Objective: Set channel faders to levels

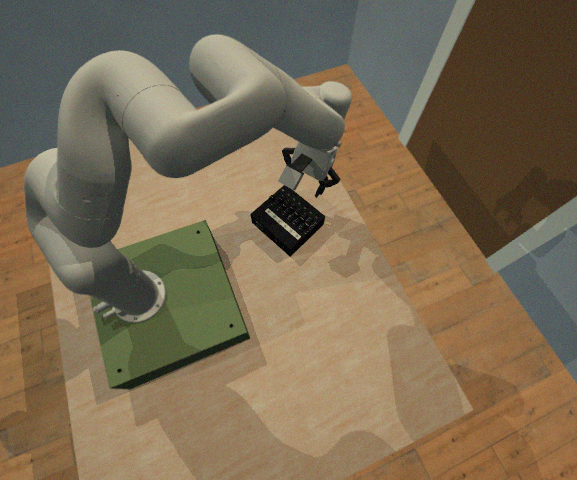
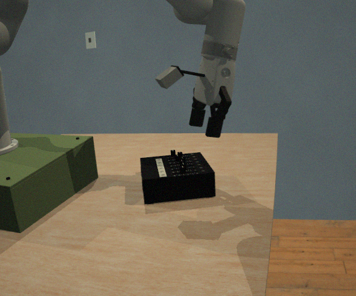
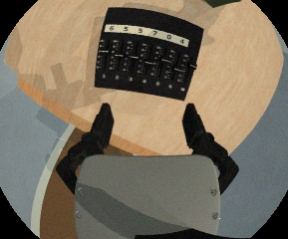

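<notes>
Desk [image 1: 289, 244] [image 2: 179, 187] [image 3: 148, 90] and gripper [image 1: 307, 190] [image 2: 205, 129] [image 3: 147, 112] are apart: the fingers are spread wide with nothing between them, above and off the edge opposite the tape [image 1: 283, 223] [image 2: 160, 167] [image 3: 145, 35]. The channel faders [image 2: 173, 153] [image 3: 148, 63] rise between the tape and that edge, with the master fader [image 3: 193, 66] last in the row, beyond the slot under 4. The tape reads 6, 5, 5, 7, 0, 4; the scale marks are too fine to tell which faders already match. The desk sits upright on the table [image 1: 340, 320] [image 2: 139, 254] [image 3: 243, 75]. The step in hand looks like sizing up or lining up for a fader. Next calls for choosing one off its level, narrowing the fingers to suit its small cap and coming down squarely, sliding it along its slot without brushing neighbours, above all the master, or shoving the desk.
</notes>
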`<state>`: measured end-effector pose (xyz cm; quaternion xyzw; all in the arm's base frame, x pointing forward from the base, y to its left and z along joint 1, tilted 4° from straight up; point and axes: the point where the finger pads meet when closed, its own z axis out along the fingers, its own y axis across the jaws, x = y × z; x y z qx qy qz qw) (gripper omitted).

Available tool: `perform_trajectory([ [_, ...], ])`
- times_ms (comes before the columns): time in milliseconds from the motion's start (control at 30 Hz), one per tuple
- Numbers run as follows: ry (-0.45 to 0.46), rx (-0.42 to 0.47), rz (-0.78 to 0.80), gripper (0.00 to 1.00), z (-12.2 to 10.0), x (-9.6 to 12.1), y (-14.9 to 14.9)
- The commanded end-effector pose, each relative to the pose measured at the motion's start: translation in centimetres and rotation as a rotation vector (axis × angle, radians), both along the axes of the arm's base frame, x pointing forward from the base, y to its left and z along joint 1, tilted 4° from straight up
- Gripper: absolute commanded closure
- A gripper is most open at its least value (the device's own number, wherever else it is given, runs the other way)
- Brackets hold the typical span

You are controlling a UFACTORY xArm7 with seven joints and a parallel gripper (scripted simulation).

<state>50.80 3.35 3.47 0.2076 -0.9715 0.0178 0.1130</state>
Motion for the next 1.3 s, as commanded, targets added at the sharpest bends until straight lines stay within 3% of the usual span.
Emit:
perform_trajectory([
  [0, -0.012, 0.065, 0.215, 0.00, 0.9, -0.3, 0.0],
  [267, -0.025, 0.140, 0.615, 0.00, 2.7, -1.6, -0.1],
  [333, -0.025, 0.140, 0.615, 0.00, 2.7, -1.6, -0.1],
  [367, -0.030, 0.166, 0.754, 0.00, 2.9, -1.8, -0.1],
  [833, 0.000, 0.193, 1.408, 0.00, 5.5, -5.0, -0.8],
  [900, 0.000, 0.193, 1.408, 0.00, 5.5, -5.0, -0.8],
  [933, 0.010, 0.200, 1.550, 0.00, 5.6, -5.2, -0.9],
  [1267, 0.067, 0.203, 2.006, 0.00, 6.0, -6.7, -1.4],
])
